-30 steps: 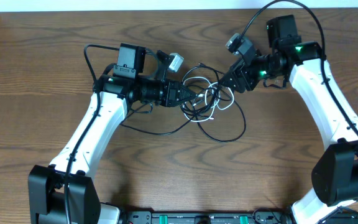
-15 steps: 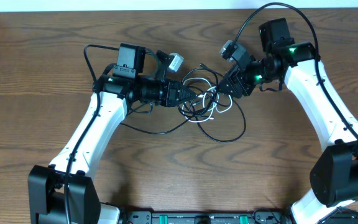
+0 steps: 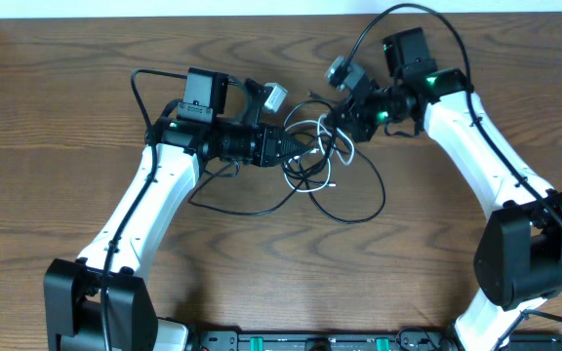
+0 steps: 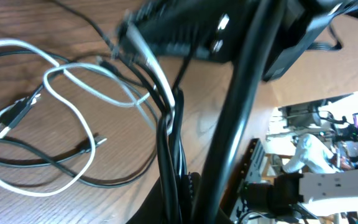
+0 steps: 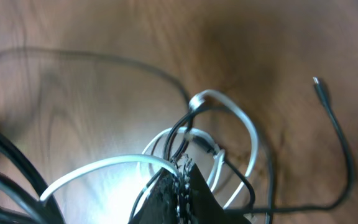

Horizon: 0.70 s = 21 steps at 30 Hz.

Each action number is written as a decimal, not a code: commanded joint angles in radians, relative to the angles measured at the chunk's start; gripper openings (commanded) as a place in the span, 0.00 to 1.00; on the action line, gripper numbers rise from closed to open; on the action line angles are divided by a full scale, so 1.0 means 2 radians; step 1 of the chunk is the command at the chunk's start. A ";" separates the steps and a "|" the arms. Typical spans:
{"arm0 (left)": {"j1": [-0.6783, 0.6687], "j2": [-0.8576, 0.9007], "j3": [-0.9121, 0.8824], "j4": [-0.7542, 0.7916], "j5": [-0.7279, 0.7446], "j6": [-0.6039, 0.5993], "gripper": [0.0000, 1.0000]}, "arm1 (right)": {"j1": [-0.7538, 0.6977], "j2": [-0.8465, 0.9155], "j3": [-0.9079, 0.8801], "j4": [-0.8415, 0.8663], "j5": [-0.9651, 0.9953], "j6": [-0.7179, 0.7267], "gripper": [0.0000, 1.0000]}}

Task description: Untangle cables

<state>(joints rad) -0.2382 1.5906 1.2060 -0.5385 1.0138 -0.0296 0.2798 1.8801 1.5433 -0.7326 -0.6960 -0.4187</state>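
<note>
Left gripper (image 3: 295,146): fingers together, clamped on a bunch of the thin black and white cables (image 3: 312,156), which run straight into its tips
Right gripper (image 3: 338,119): closed, pinching black and white strands at the tangle's upper right
Cables: one knotted cluster between both grippers on the brown wooden table (image 3: 66,117), with a loose black loop trailing below
Done: knot gripped from both sides
Left: all the separating; no cable lies free
Change: a second ago the right jaws stood apart, further right; now shut, nearer the left gripper
</note>
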 commanded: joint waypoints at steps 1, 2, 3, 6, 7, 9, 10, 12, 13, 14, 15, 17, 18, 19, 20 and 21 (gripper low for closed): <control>0.001 -0.006 0.002 0.000 -0.030 -0.010 0.08 | -0.029 -0.036 0.024 0.027 -0.010 0.090 0.01; 0.001 -0.006 0.002 0.000 -0.042 -0.013 0.08 | -0.038 -0.044 0.030 0.038 -0.006 0.114 0.01; 0.001 -0.006 0.002 -0.002 -0.060 -0.019 0.08 | -0.049 -0.054 0.036 0.056 0.002 0.149 0.01; 0.001 -0.006 0.001 -0.010 -0.177 -0.067 0.08 | -0.091 -0.098 0.050 0.126 0.006 0.259 0.01; 0.001 -0.006 0.001 -0.015 -0.213 -0.084 0.08 | -0.102 -0.112 0.050 0.146 0.006 0.282 0.01; 0.001 -0.005 0.001 -0.023 -0.262 -0.101 0.08 | -0.119 -0.134 0.050 0.176 0.006 0.311 0.01; 0.001 -0.005 0.000 -0.027 -0.284 -0.108 0.08 | -0.129 -0.148 0.050 0.190 0.006 0.323 0.01; 0.001 -0.005 -0.004 -0.028 -0.312 -0.112 0.08 | -0.146 -0.175 0.050 0.211 0.006 0.338 0.01; 0.001 -0.005 -0.006 -0.028 -0.322 -0.112 0.07 | -0.156 -0.188 0.050 0.217 0.006 0.344 0.01; 0.001 -0.004 -0.007 -0.030 -0.334 -0.112 0.08 | -0.165 -0.200 0.050 0.224 0.006 0.348 0.01; 0.001 -0.004 -0.007 -0.032 -0.344 -0.112 0.07 | -0.176 -0.213 0.050 0.228 0.006 0.352 0.01; 0.001 -0.004 -0.007 -0.039 -0.371 -0.112 0.08 | -0.203 -0.243 0.050 0.230 0.006 0.359 0.01; 0.001 -0.004 -0.007 -0.041 -0.380 -0.112 0.08 | -0.213 -0.253 0.050 0.230 0.006 0.359 0.01; 0.001 -0.004 -0.007 -0.043 -0.388 -0.112 0.08 | -0.225 -0.264 0.050 0.228 0.006 0.359 0.01; 0.001 -0.004 -0.007 -0.045 -0.389 -0.112 0.07 | -0.234 -0.272 0.050 0.224 0.006 0.359 0.01; 0.001 -0.004 -0.007 -0.046 -0.388 -0.112 0.07 | -0.244 -0.281 0.050 0.214 0.006 0.359 0.01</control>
<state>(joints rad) -0.2382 1.5906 1.2057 -0.6231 0.3294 -0.2398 -0.1471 1.3666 1.6329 -0.2733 -0.6838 0.2558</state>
